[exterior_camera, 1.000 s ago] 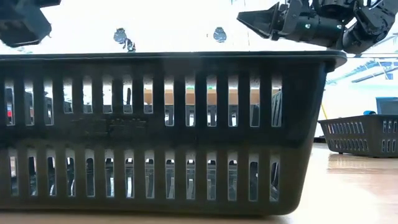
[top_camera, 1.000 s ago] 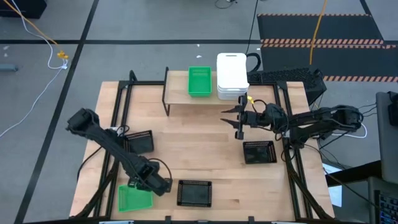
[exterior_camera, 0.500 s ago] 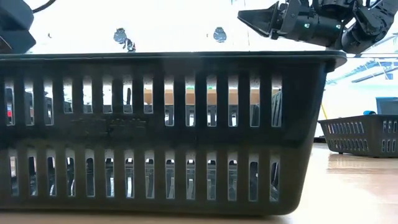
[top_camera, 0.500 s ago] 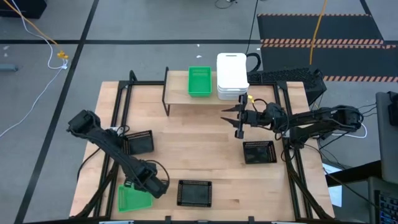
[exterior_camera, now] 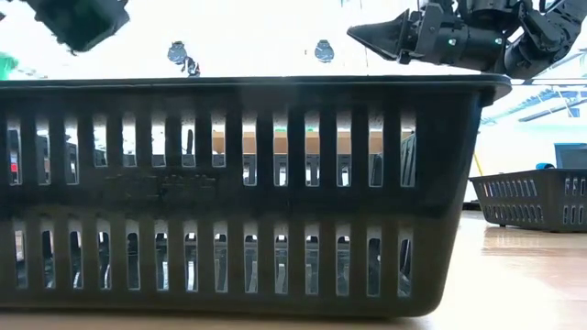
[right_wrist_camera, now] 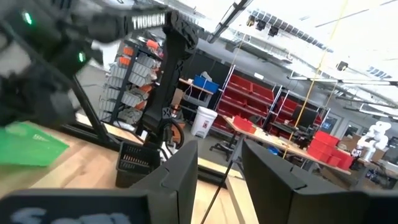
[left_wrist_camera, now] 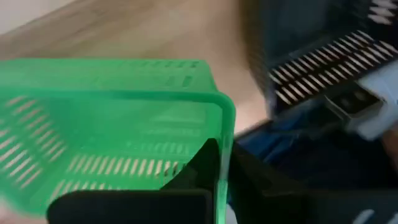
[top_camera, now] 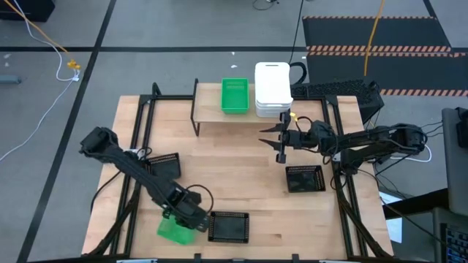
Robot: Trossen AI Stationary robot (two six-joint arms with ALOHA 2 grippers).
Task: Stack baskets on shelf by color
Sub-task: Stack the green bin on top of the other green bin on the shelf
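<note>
The light-wood shelf [top_camera: 212, 109] at the far edge carries one green basket [top_camera: 235, 96] and a stack of white baskets [top_camera: 273, 89]. Another green basket [top_camera: 174, 229] is tipped up near the table's front left, with my left gripper [top_camera: 189, 216] shut on it. Three black baskets rest on their bottoms on the table: one beside it [top_camera: 229, 226], one at the left [top_camera: 167, 166] and one at the right [top_camera: 305, 178]. My right gripper [top_camera: 275, 139] hangs open over the table in front of the shelf and holds nothing. My left gripper pinches the green basket's wall [left_wrist_camera: 221, 146] next to a corner, on the side toward the table's right. One finger [left_wrist_camera: 200, 163] is inside the basket and one outside. The fingers slant down from above. The basket is tilted; whether its low edge touches the table I cannot tell.
Black frame rails [top_camera: 139, 146] run along the table's left and right sides. The black basket by the front edge fills the low view [exterior_camera: 248, 192]. Bare wood lies in the table's middle [top_camera: 234, 168].
My left gripper has taken hold of the green basket, rolled, and gone toward the table's right edge and slightly up. The basket, which lay flat near the front left corner, is now tipped up and shifted toward the neighbouring black basket.
</note>
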